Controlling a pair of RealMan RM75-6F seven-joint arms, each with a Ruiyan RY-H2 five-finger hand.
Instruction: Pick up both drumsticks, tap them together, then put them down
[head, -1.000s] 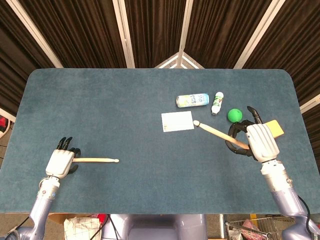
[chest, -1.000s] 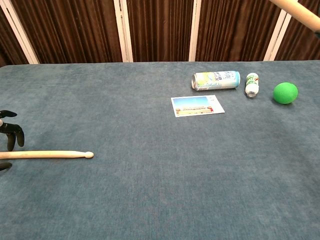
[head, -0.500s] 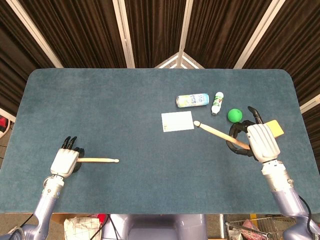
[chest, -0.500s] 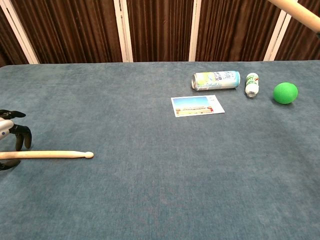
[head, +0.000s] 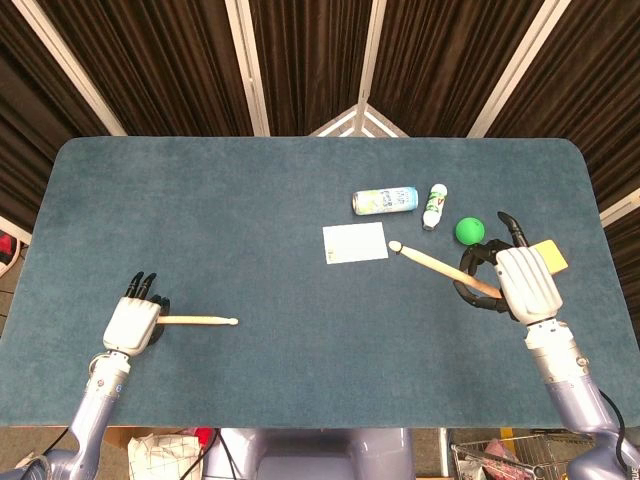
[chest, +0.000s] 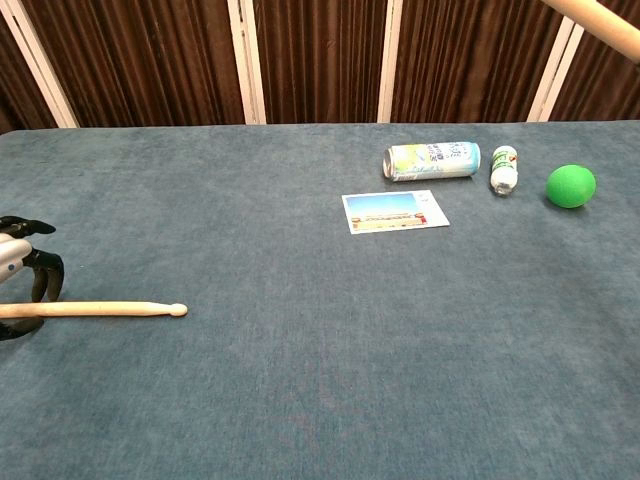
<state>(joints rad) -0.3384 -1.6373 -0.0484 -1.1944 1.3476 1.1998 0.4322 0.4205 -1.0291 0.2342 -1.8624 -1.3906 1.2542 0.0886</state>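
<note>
Your robot hands at two drumsticks
Right robot hand (head: 522, 282) grips its drumstick (head: 440, 264) at frame right; left robot hand (head: 133, 322) curls over the lower-left stick's (head: 198, 321) butt, grip unclear.

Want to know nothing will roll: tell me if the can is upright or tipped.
Tipped. The can lies on its side on the table, long axis running left-right, beside the small bottle, also lying down.

Teal-blue bench (head: 250, 230), pale wood drumsticks (head: 196, 321), green ball (head: 469, 230), yellow block (head: 550, 254), white card (head: 354, 243), dark brown curtains (head: 150, 60).
</note>
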